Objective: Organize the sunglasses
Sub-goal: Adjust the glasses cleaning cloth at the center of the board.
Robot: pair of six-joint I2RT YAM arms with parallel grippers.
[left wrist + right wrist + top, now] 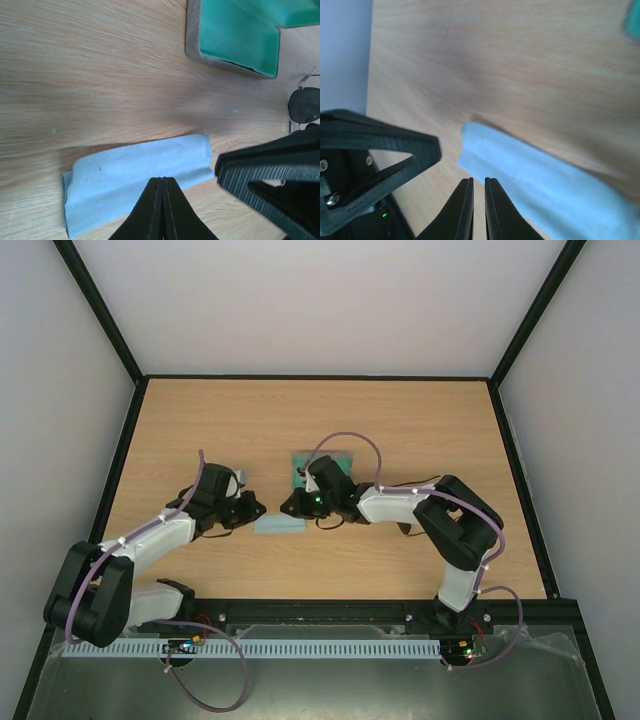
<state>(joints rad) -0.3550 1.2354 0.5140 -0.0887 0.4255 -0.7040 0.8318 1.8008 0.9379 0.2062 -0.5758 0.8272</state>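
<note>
Of the sunglasses (304,104) I see only one dark round lens and a bit of thin wire, at the right edge of the left wrist view; in the top view the right arm covers them. My left gripper (163,181) (258,509) is shut with nothing in it, its tip over the near edge of a folded light blue cloth (135,172). My right gripper (478,181) (288,506) hovers just off the cloth's (545,185) other end. Its jaws stand slightly apart and hold nothing. The two grippers face each other closely over the cloth (280,526).
The grey case with green lining (235,35) lies open just beyond the cloth, partly under the right arm (322,462). The right gripper's fingers (270,172) fill the lower right of the left wrist view. The left gripper's finger (380,145) shows in the right wrist view.
</note>
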